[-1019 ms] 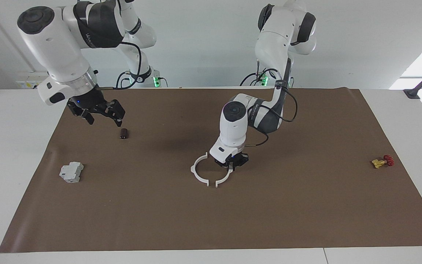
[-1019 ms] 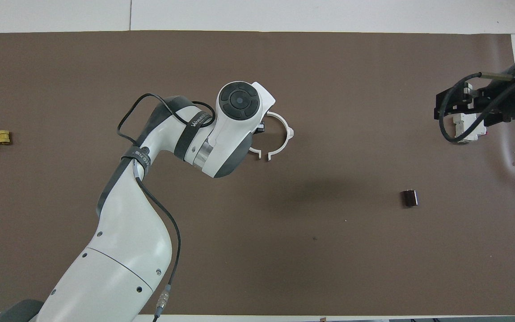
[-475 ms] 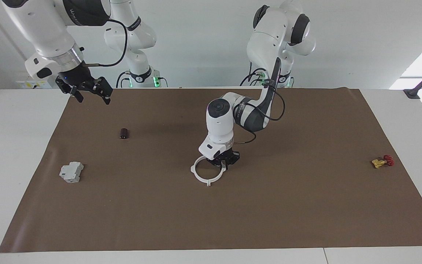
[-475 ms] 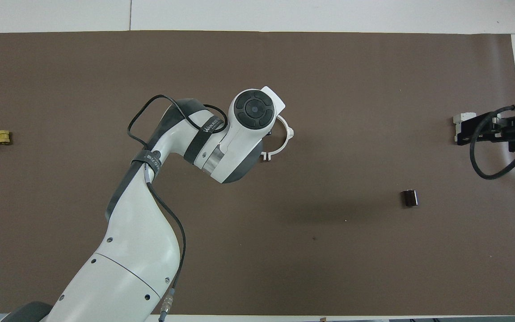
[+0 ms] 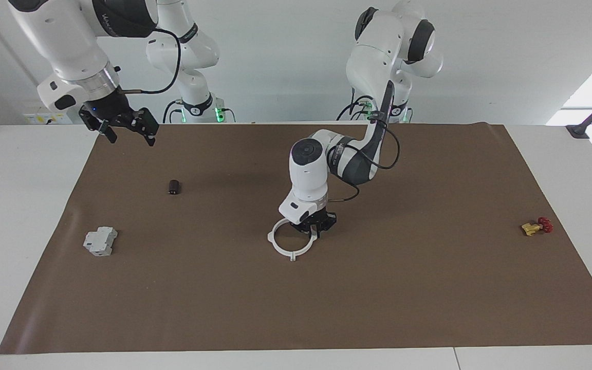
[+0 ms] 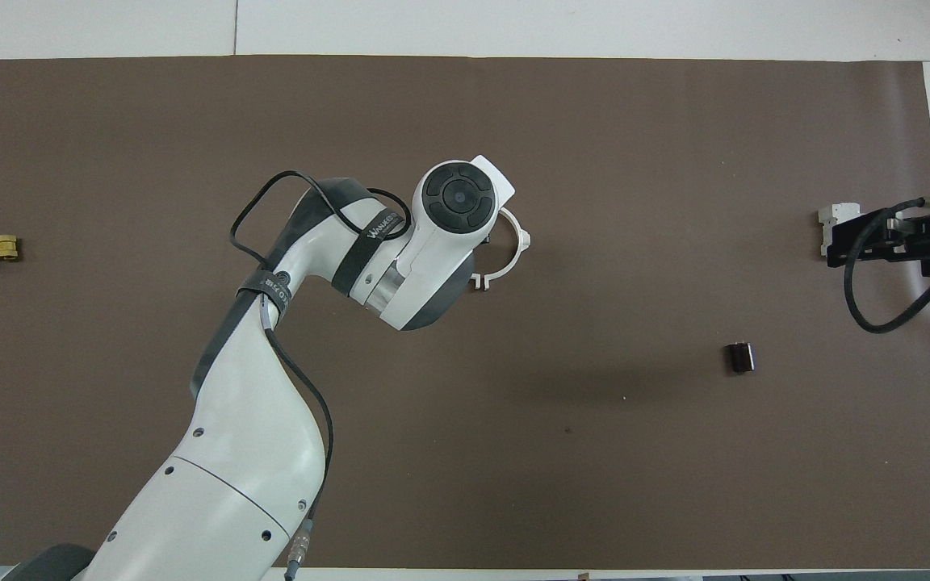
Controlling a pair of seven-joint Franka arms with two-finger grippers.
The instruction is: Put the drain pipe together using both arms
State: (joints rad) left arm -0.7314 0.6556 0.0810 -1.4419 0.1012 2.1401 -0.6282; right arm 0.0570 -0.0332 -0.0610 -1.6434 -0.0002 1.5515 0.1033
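- Facing the robots: the left gripper (image 5: 316, 226) sits low at the drain pipe (image 5: 290, 240), mid-table, on its rim toward the left arm's end; I cannot tell its grip. The halves look joined. The right gripper (image 5: 124, 125), fingers spread, waits high over the mat's edge.
- Overhead: the left arm covers half the ring; bare mat surrounds it, grey block (image 6: 830, 221) well apart.
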